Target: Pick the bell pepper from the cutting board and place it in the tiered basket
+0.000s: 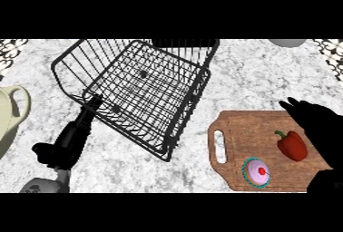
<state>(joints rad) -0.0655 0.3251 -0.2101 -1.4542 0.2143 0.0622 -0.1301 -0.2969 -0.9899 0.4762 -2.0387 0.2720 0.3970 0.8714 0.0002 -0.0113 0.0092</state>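
From my head view, the black wire tiered basket (144, 86) fills the upper left and middle of the frame, standing tilted on the marbled table (258, 77). Through its mesh I see only the table's surface and two small dark knobs on the wire. At the left edge a cream jug (9, 118) with a looped handle shows in part; what it holds is hidden from me. A pale round thing (289, 42) is cut off by the top edge at the upper right.

The wooden cutting board (248, 131) lies at the lower right, its handle slot toward the basket. On it lie the red bell pepper (292, 146), stem toward the upper left, and below and to its left a small round thing (257, 171) with a teal rim and a pink top.

My right hand (320, 129) comes in along the right edge over the board, fingers stretched out and apart from the thumb, clasping nothing. The pepper lies just beside it on its left; whether they touch I cannot tell.

My left hand (70, 138) is at the lower left, fingers straight, tips at the basket's lower left corner, well apart from the pepper.
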